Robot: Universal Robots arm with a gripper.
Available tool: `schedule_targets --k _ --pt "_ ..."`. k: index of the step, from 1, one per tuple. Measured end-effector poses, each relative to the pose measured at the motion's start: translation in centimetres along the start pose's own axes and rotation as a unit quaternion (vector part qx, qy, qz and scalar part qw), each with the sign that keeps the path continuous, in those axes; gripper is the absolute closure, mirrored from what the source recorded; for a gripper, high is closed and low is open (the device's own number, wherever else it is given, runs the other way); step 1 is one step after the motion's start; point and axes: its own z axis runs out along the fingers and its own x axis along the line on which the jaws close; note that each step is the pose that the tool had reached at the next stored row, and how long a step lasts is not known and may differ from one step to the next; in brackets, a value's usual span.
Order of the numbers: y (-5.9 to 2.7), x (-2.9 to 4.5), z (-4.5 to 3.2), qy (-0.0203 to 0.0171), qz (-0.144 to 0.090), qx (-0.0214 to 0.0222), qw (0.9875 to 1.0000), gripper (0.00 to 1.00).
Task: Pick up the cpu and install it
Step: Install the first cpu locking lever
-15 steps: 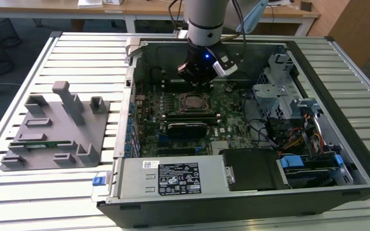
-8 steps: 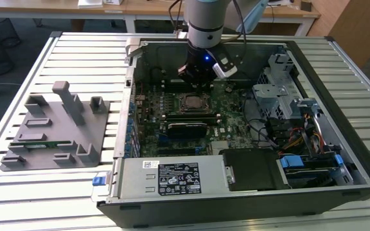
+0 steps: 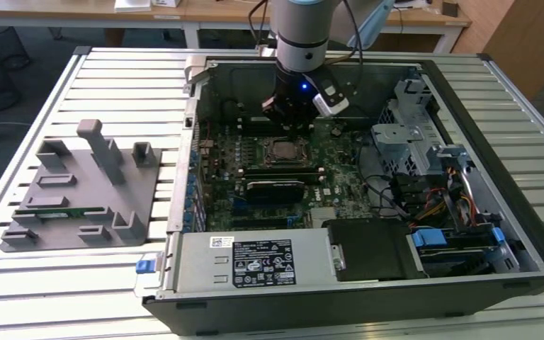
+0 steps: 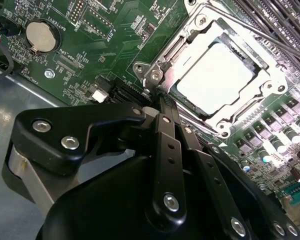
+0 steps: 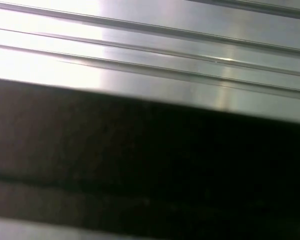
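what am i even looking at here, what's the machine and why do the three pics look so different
It is one robot arm working inside an opened desktop computer case that lies on a slatted metal table.

The exterior view is shot from a camera off the arm. It shows the arm reaching down over the green motherboard, with its pincer just above the processor socket.

The other two pictures come from cameras riding on the arm's wrist. In the second wrist view you see the black pincer up close, its fingers drawn together with nothing between them, tip beside the socket frame. The cpu, a flat silver square, already sits in that socket.

The first wrist view looks at pale metal ridges above a dark band.

On the exterior view's left, a grey parts holder rests on the table.
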Motion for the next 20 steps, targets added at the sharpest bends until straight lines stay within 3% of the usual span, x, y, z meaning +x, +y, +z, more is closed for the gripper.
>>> schedule_targets --k 15,20 --pt "0.01 -0.01 -0.25 0.0001 0.0 0.0004 1.0 0.89" --pt "-0.01 0.0 -0.05 0.0013 0.0 0.0079 1.0 0.89"
